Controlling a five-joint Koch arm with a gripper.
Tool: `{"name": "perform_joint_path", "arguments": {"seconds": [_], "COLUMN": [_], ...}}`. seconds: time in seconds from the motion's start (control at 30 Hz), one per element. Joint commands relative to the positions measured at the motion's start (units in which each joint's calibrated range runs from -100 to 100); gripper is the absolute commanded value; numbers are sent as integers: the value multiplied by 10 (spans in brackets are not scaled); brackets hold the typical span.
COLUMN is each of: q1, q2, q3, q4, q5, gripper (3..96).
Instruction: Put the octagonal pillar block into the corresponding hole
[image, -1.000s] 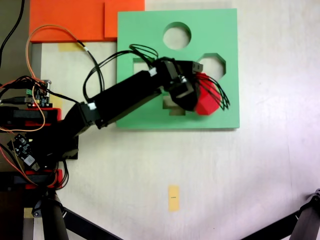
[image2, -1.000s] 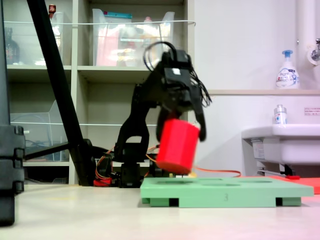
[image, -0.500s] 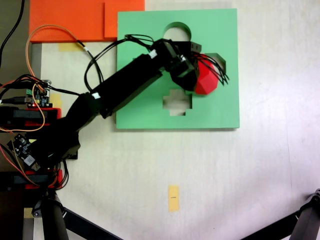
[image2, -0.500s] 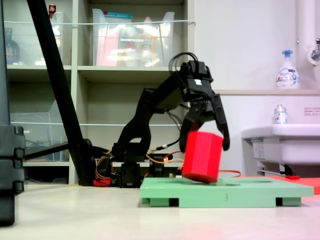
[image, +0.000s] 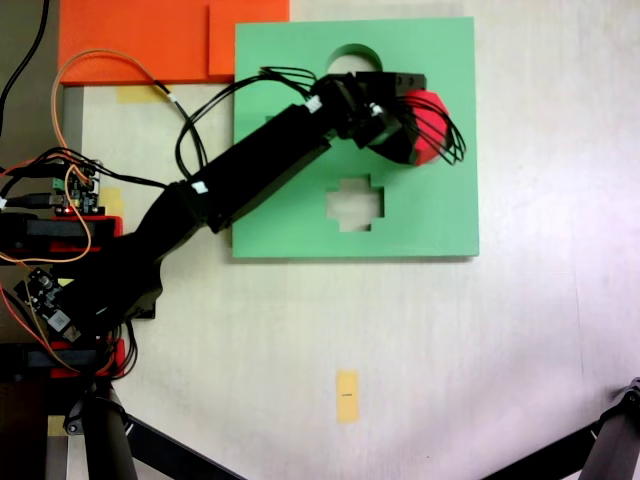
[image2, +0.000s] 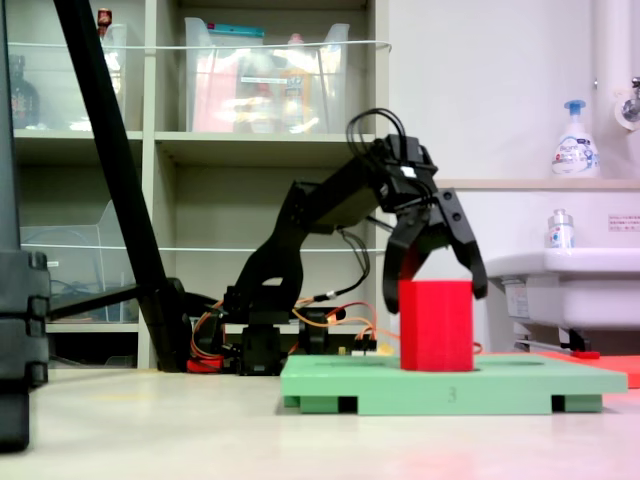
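In the second exterior view, from left to right: a black Koch arm (image2: 300, 240) reaches over a square green foam board (image2: 450, 385). Its black gripper (image2: 436, 285) straddles, jaws spread, a small bright red foam block (image2: 436, 325) standing upright on the board, seemingly over the eight-sided cutout (image: 440, 115).

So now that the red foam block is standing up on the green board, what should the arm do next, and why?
Probably shift and turn the block until it drops into the cutout. In the second exterior view the red eight-sided foam block stands upright with its base on the green foam board, and the fingers appear spread beside its top rather than squeezing it. The first exterior view shows it at the eight-sided cutout's place, so a small shift or turn might be enough.
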Motion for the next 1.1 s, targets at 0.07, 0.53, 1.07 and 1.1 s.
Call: {"name": "perform_joint_path", "arguments": {"seconds": [0.07, 0.53, 1.07, 1.1], "q1": [-1, -9, -12, -12], "q2": [7, 4, 36, 43], "q3": [31, 32, 37, 37], "q4": [49, 50, 79, 79], "q5": [-17, -83, -116, -116], "gripper": [319, 355, 379, 379]}}
